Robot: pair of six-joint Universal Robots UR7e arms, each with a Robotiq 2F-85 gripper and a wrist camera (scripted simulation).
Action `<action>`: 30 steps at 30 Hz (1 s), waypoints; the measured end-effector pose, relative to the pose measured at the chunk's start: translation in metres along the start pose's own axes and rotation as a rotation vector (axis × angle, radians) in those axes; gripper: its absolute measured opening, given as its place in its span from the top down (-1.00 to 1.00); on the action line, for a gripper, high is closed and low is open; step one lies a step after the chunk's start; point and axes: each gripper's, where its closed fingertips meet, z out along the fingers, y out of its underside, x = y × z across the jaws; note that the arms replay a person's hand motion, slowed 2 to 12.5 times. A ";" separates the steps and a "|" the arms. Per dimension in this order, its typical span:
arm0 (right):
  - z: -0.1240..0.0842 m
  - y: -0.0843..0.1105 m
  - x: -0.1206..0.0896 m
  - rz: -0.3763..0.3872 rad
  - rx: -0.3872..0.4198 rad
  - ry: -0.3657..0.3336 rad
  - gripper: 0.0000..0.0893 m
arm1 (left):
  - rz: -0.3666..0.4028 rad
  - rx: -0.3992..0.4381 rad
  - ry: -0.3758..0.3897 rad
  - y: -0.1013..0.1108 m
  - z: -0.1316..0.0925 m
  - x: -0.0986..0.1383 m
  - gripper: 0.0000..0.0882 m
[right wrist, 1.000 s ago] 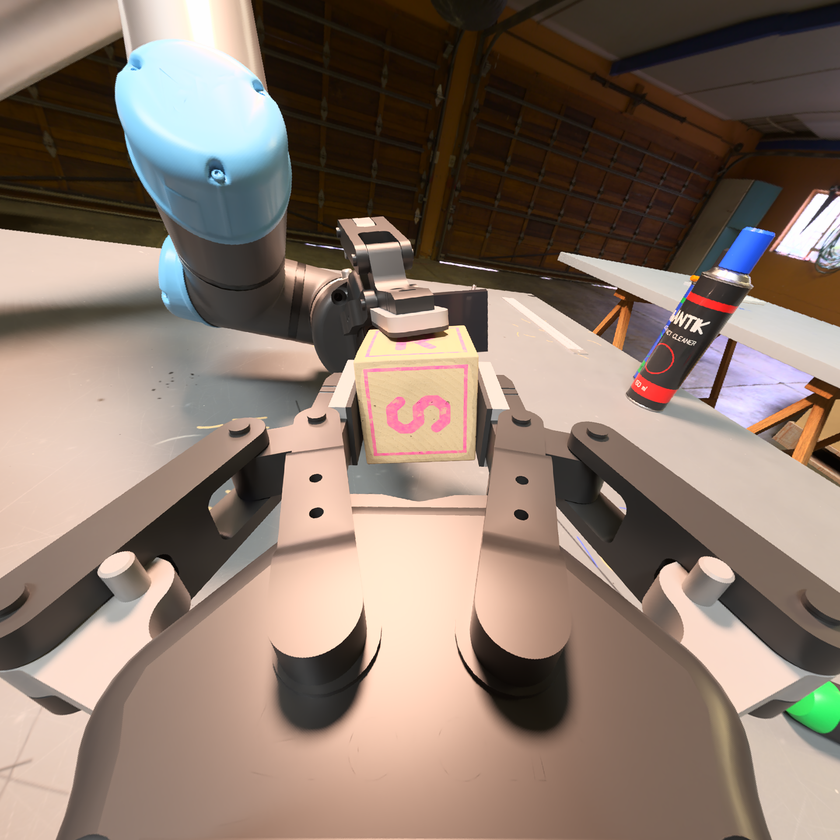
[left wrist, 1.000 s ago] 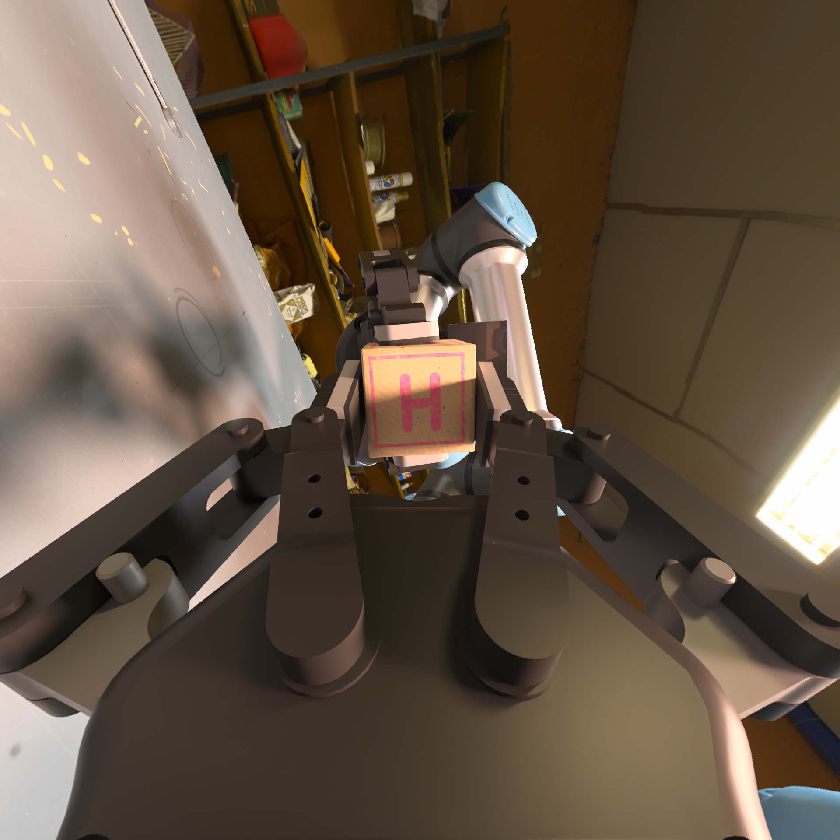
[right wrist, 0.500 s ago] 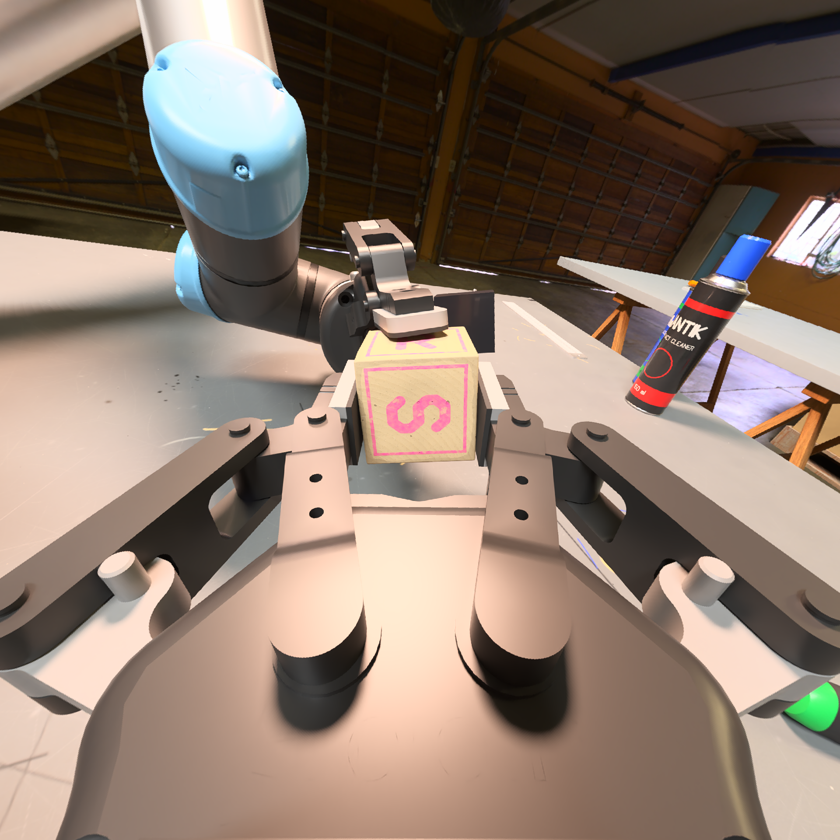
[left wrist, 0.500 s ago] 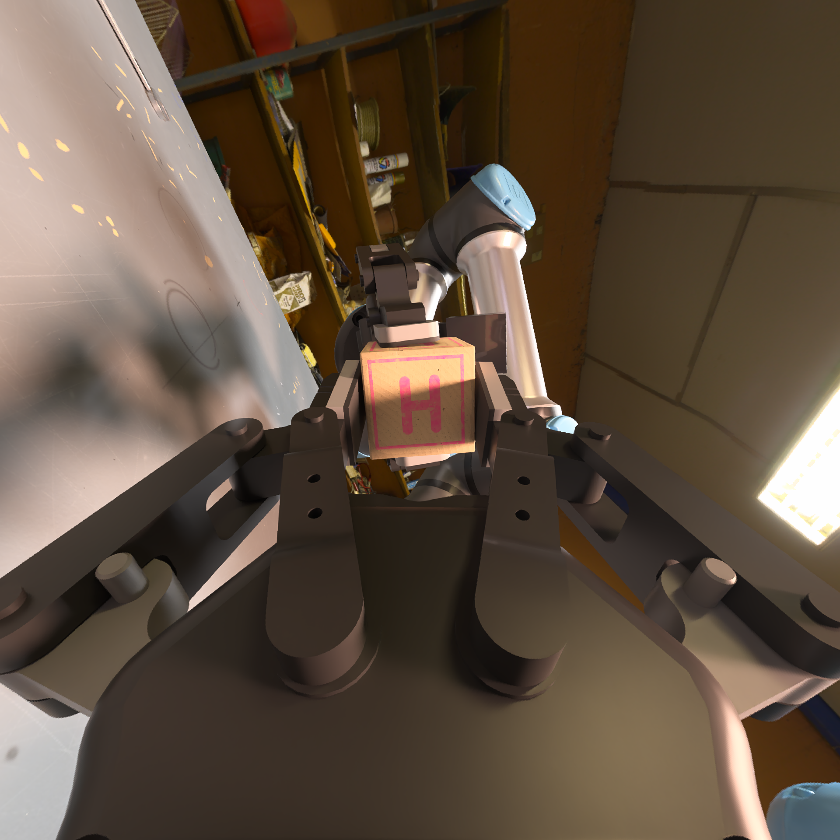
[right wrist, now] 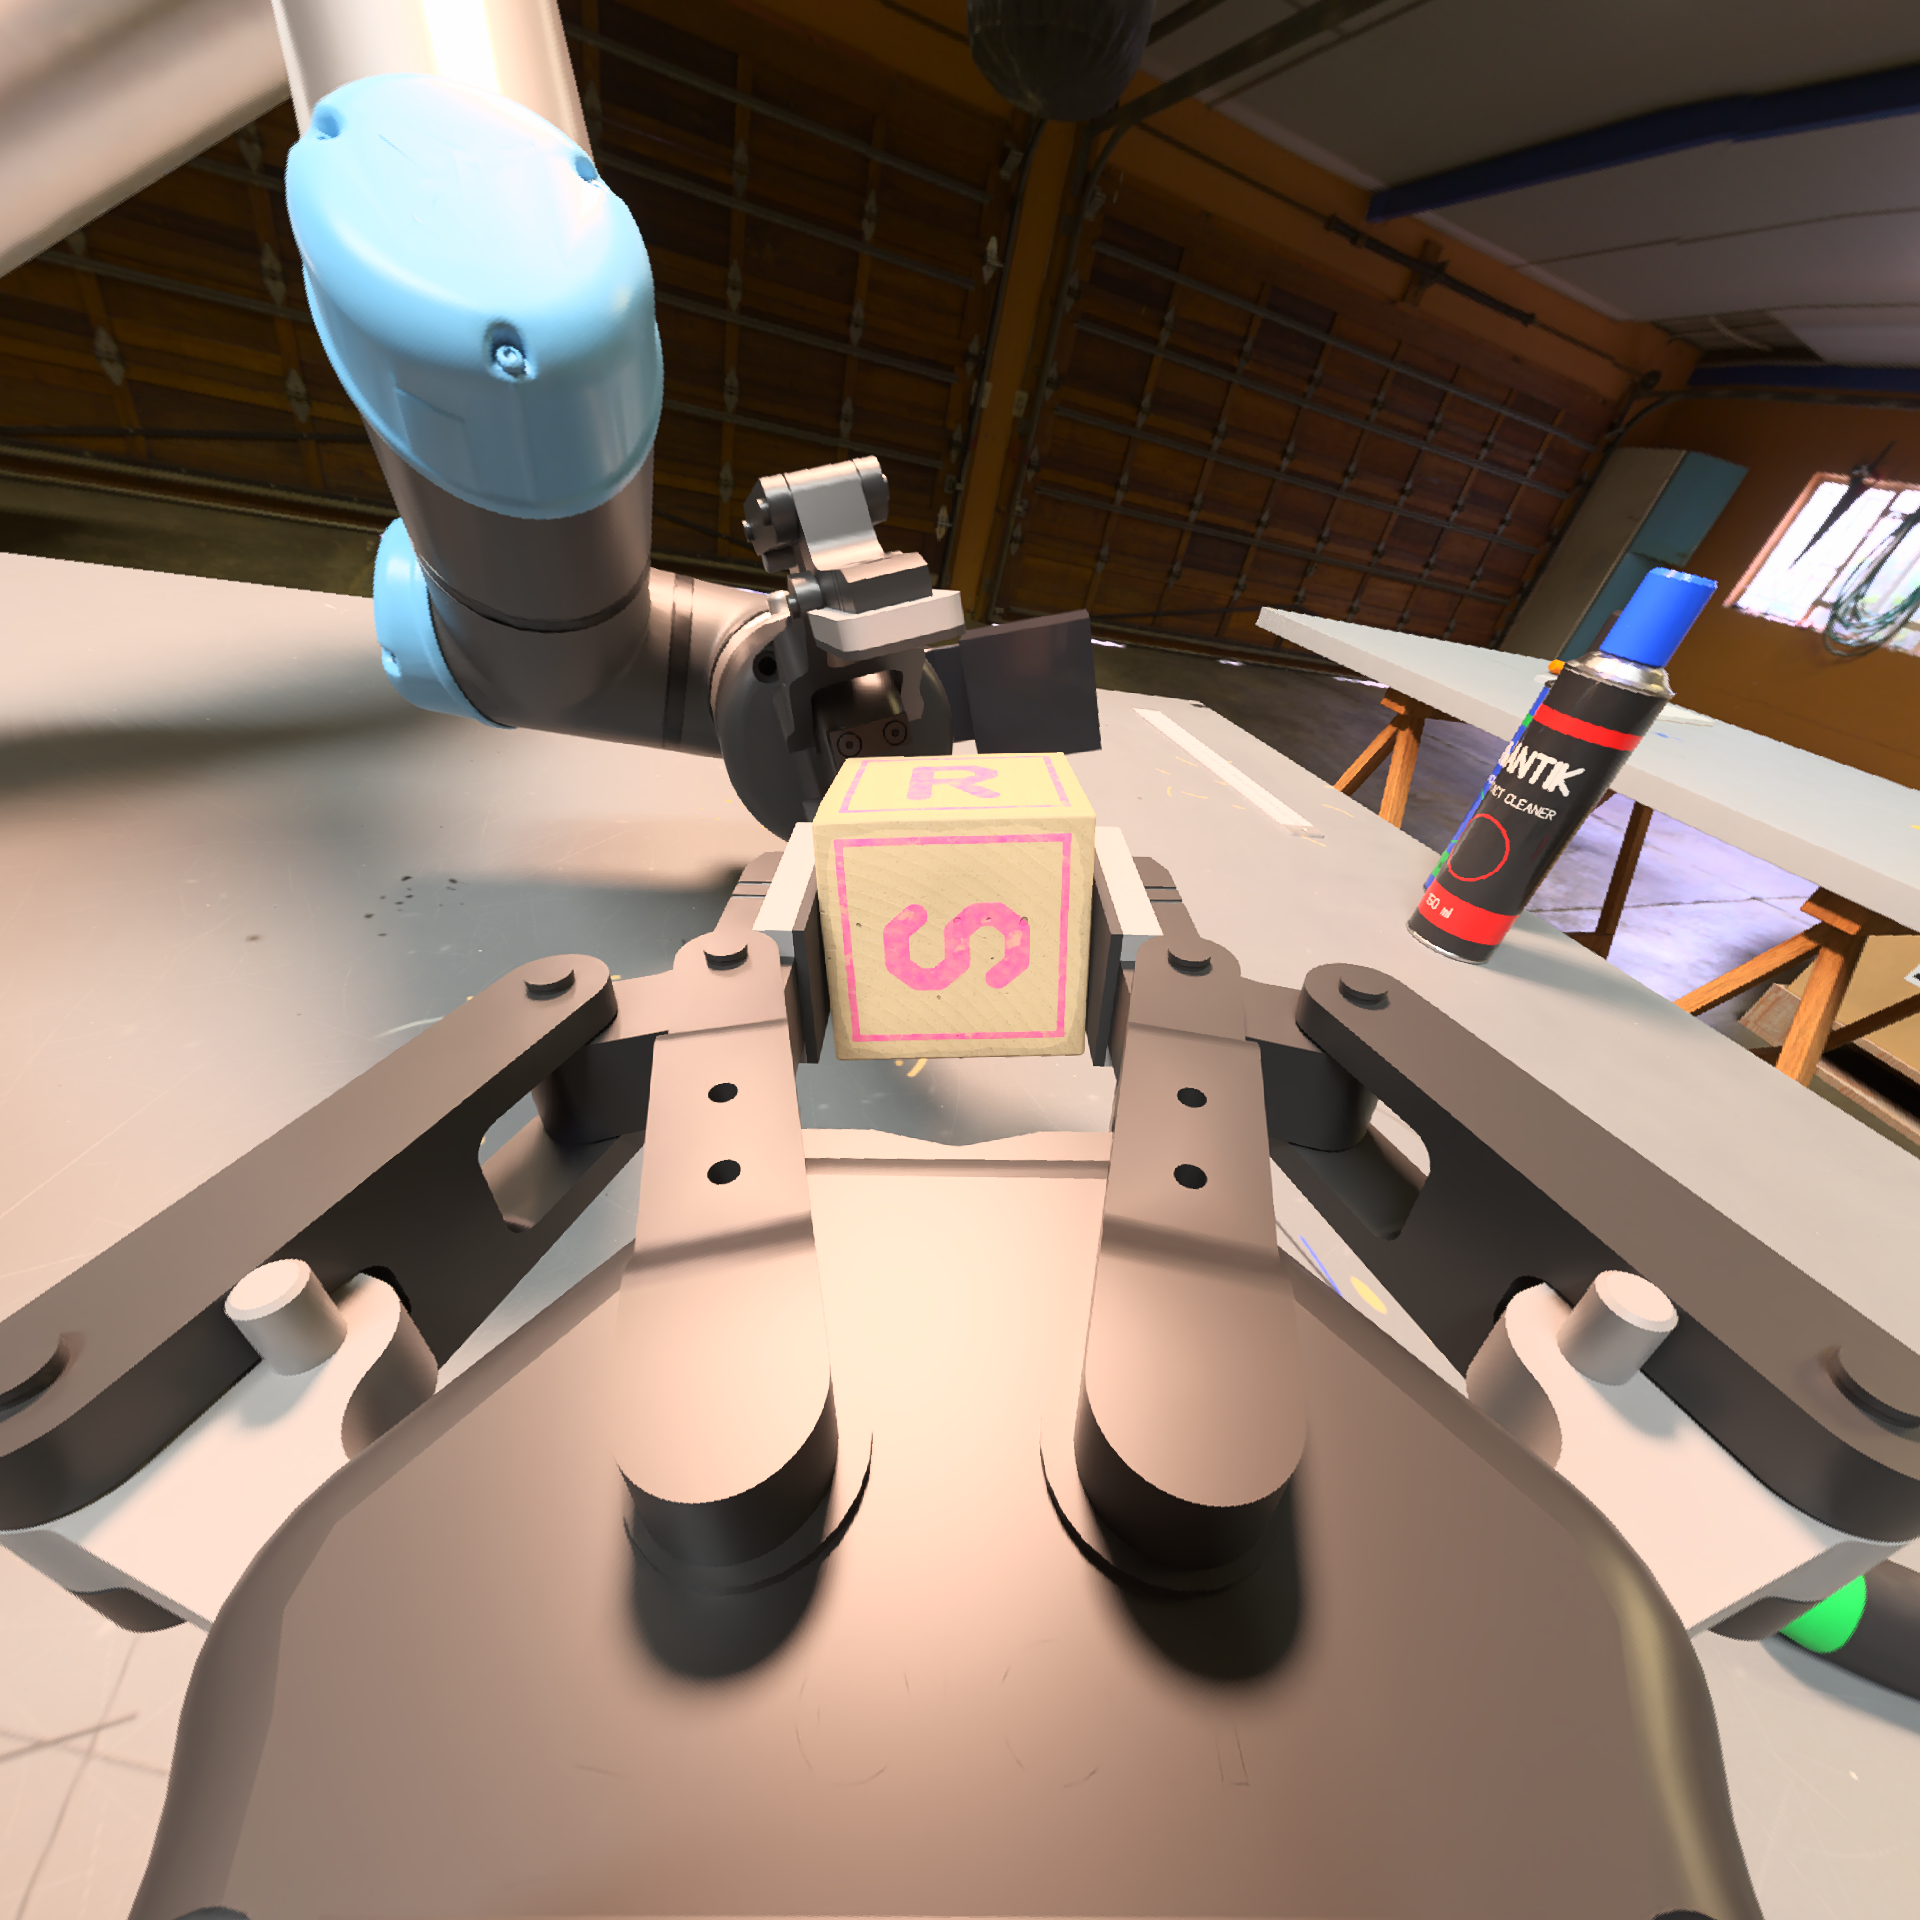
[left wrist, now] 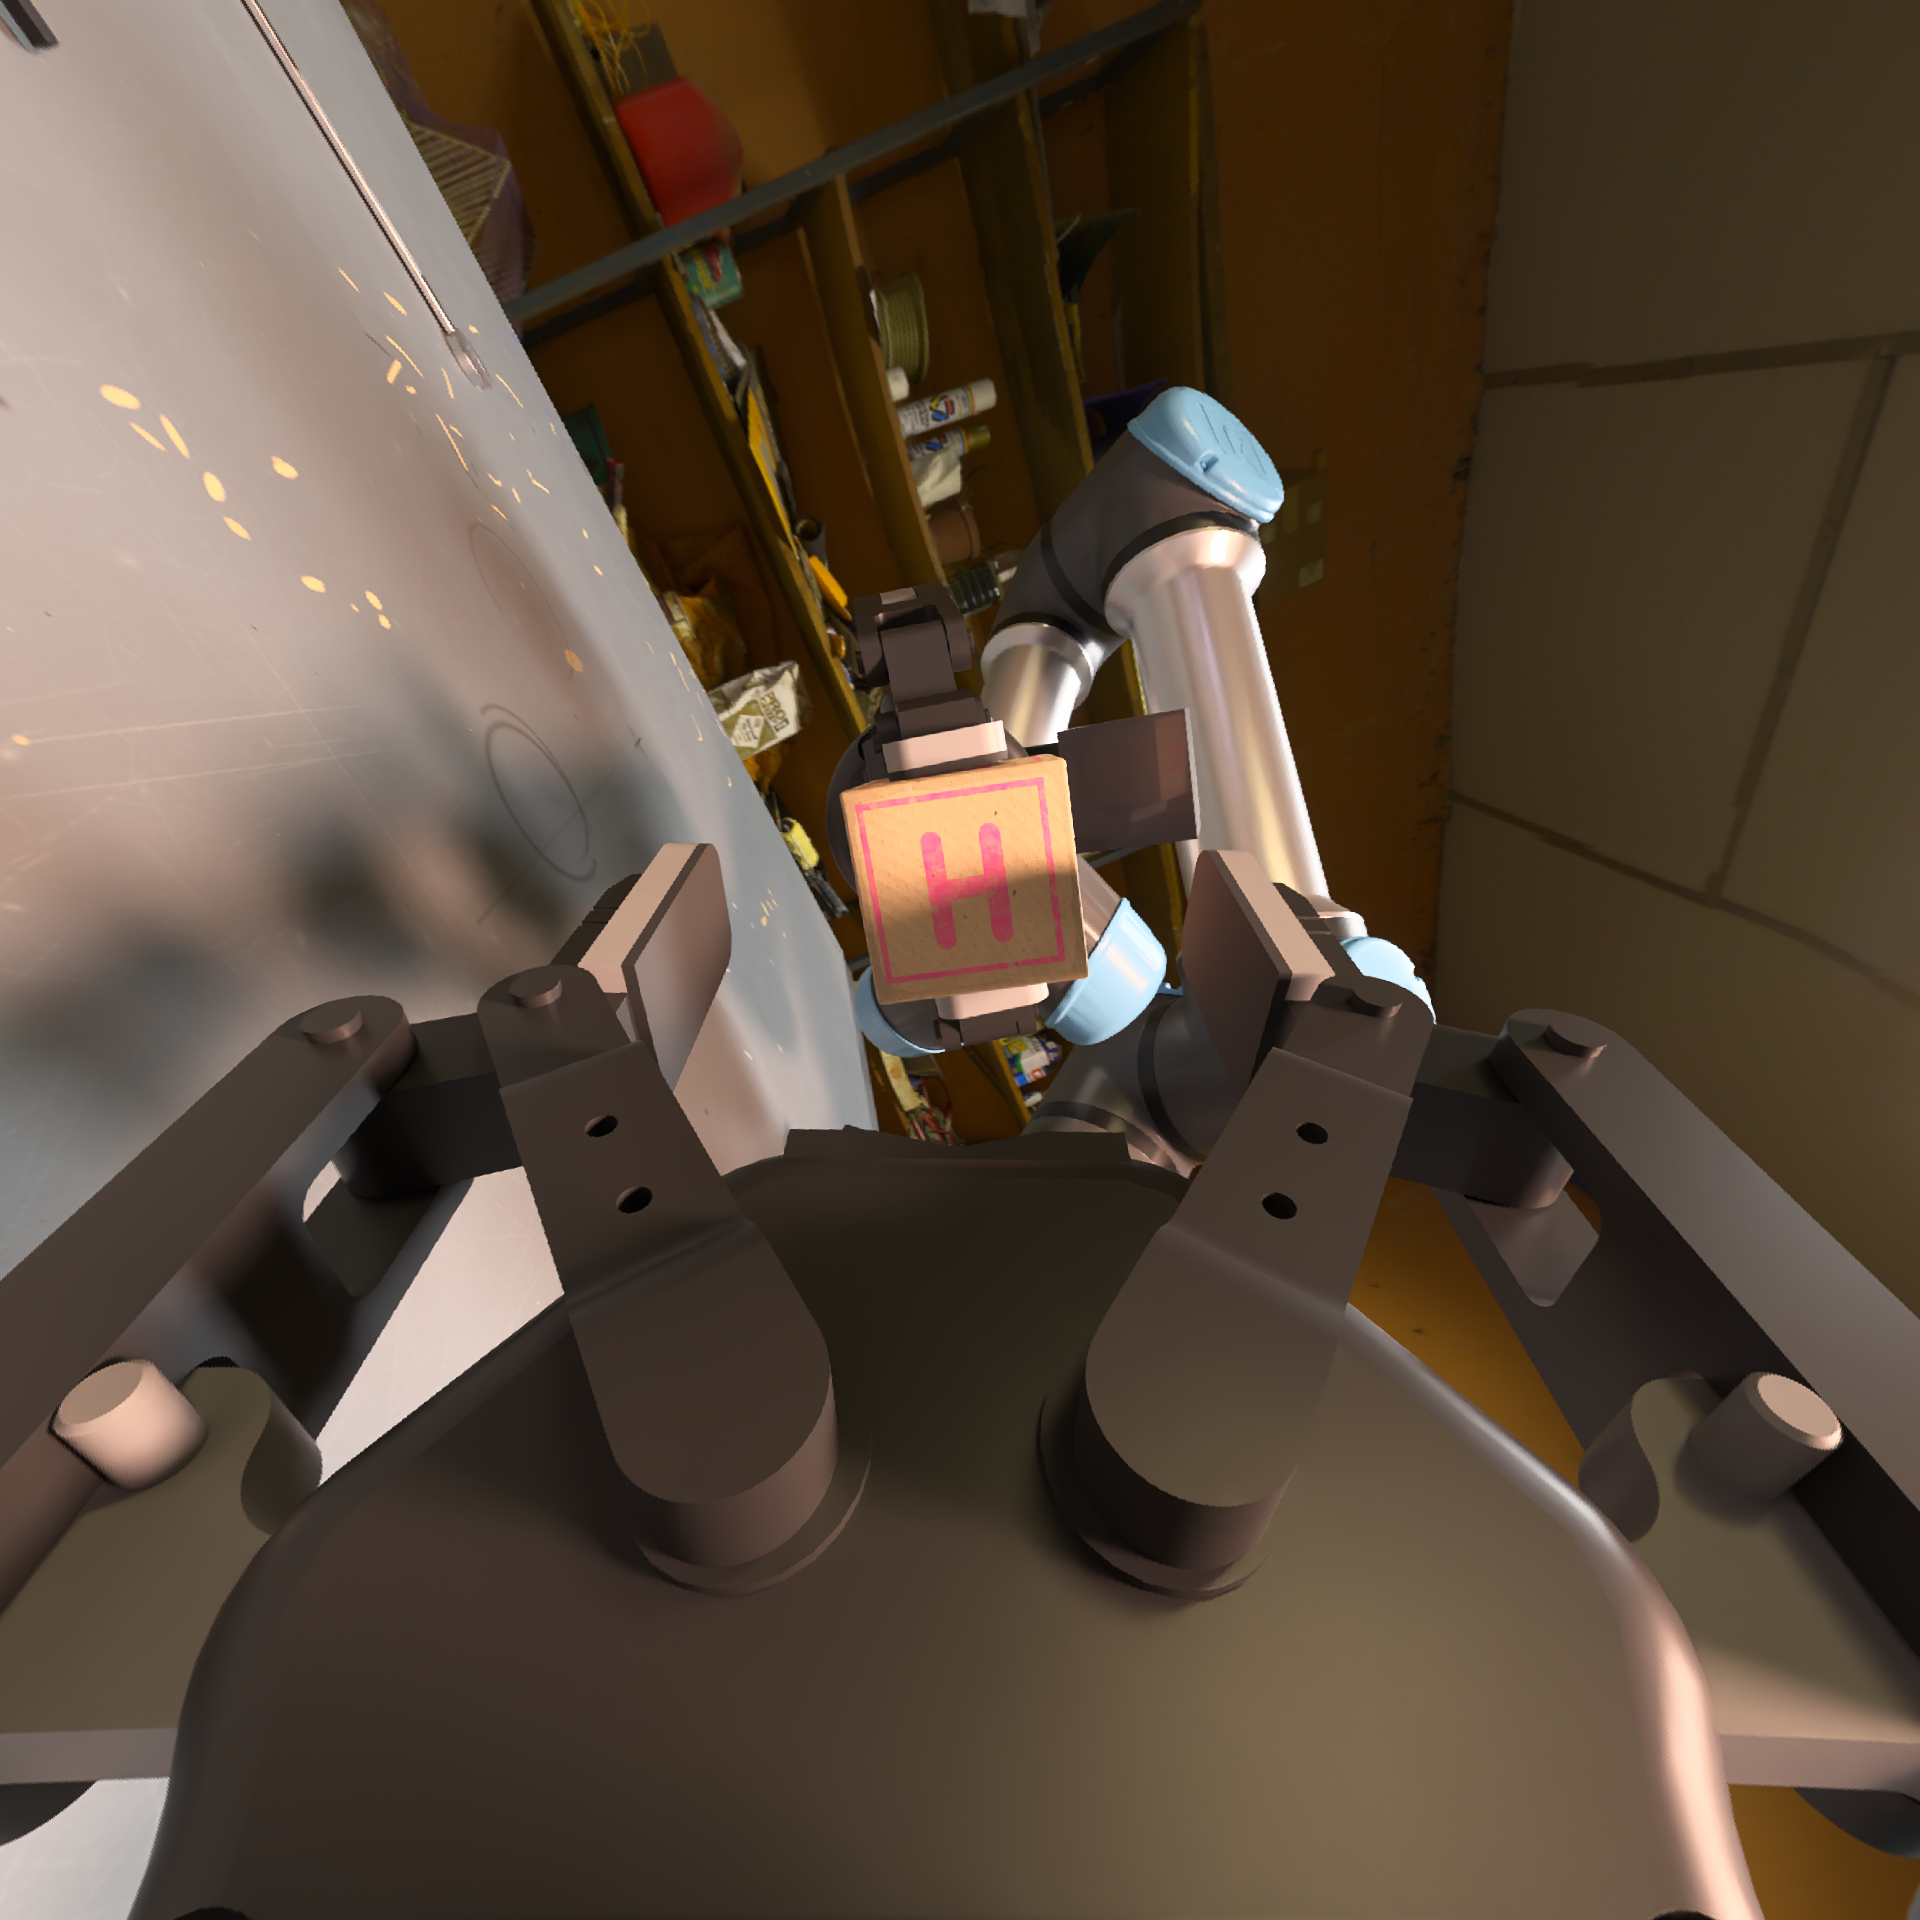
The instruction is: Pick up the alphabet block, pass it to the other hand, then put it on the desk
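Observation:
The alphabet block [right wrist: 951, 935] is a pale wooden cube with pink letters. My right gripper [right wrist: 951, 920] is shut on its two sides and holds it above the grey desk [right wrist: 260, 883]. My left gripper [left wrist: 954, 888] is open, its pads spread wide and clear of the block [left wrist: 961, 894]. In the left wrist view the right gripper's fingers [left wrist: 940, 746] clamp the block at its top and bottom. In the right wrist view one of the left gripper's fingers [right wrist: 883, 623] shows behind and above the block, apart from it.
A black spray can [right wrist: 1538, 790] with a blue cap stands on the desk to the right. A green object [right wrist: 1829, 1621] lies at the lower right. A second table [right wrist: 1558, 686] on wooden trestles stands beyond. Cluttered shelves [left wrist: 831, 312] line the far wall.
My left gripper has opened, let go of the block and drawn back from it. My right gripper keeps its hold on the block.

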 end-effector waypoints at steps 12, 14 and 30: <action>-0.008 -0.006 0.005 -0.017 0.001 0.028 0.13 | 0.156 0.009 -0.128 0.002 -0.014 0.001 -0.88; -0.009 -0.007 0.006 -0.019 0.001 0.032 0.13 | 0.186 0.007 -0.154 0.003 -0.017 0.001 -0.89; -0.023 -0.012 0.017 -0.022 -0.004 0.082 0.13 | 0.458 -0.004 -0.446 0.020 -0.048 -0.020 -0.92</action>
